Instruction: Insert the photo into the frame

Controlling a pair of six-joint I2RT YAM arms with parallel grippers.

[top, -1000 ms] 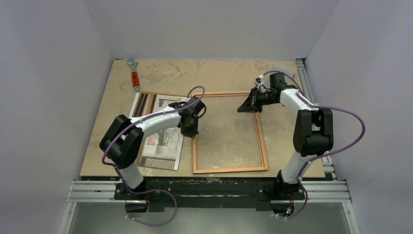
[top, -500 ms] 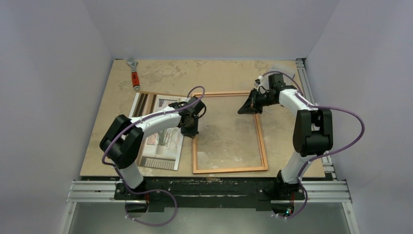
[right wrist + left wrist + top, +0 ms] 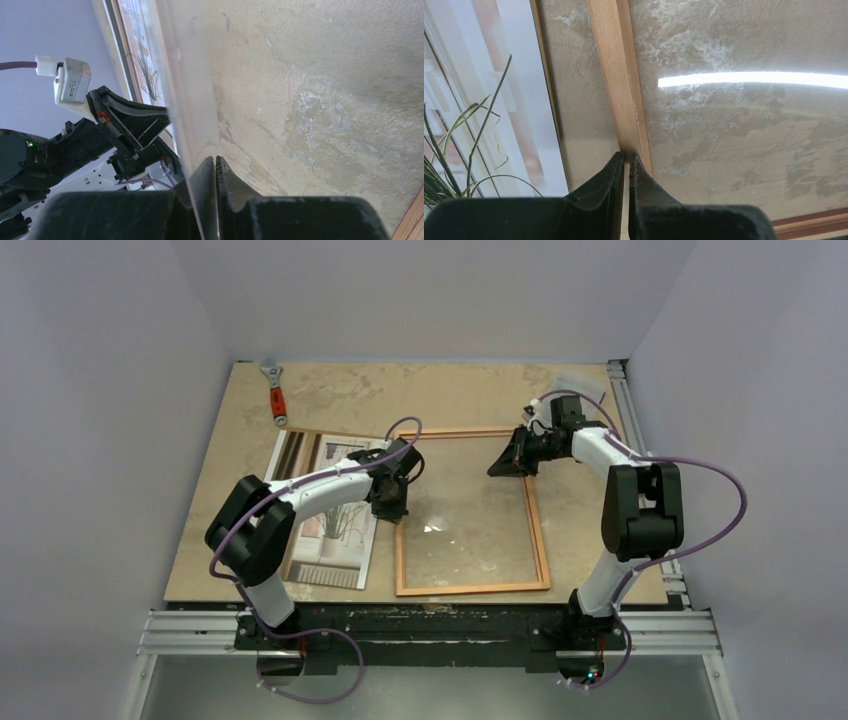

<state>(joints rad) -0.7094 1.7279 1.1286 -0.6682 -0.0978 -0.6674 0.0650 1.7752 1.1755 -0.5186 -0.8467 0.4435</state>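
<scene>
The frame (image 3: pixel 470 588), thin orange-brown wood, lies flat in the middle of the table. The photo (image 3: pixel 335 530) of a grassy plant lies face up just left of it. My left gripper (image 3: pixel 392 512) is shut, its tips (image 3: pixel 626 156) resting on the frame's left rail (image 3: pixel 616 75), with the photo (image 3: pixel 474 100) beside it. My right gripper (image 3: pixel 497 466) hovers over the frame's far right corner. It (image 3: pixel 215 159) is shut on the edge of a clear pane (image 3: pixel 185 90), which covers the frame's opening and catches a bright streak of light (image 3: pixel 749 79).
A red-handled adjustable wrench (image 3: pixel 274 390) lies at the far left of the table. A metal rail (image 3: pixel 640 440) runs along the table's right edge. White walls close in on three sides.
My right gripper has barely moved. A glint of light has appeared on the pane inside the frame. The left arm has stayed put.
</scene>
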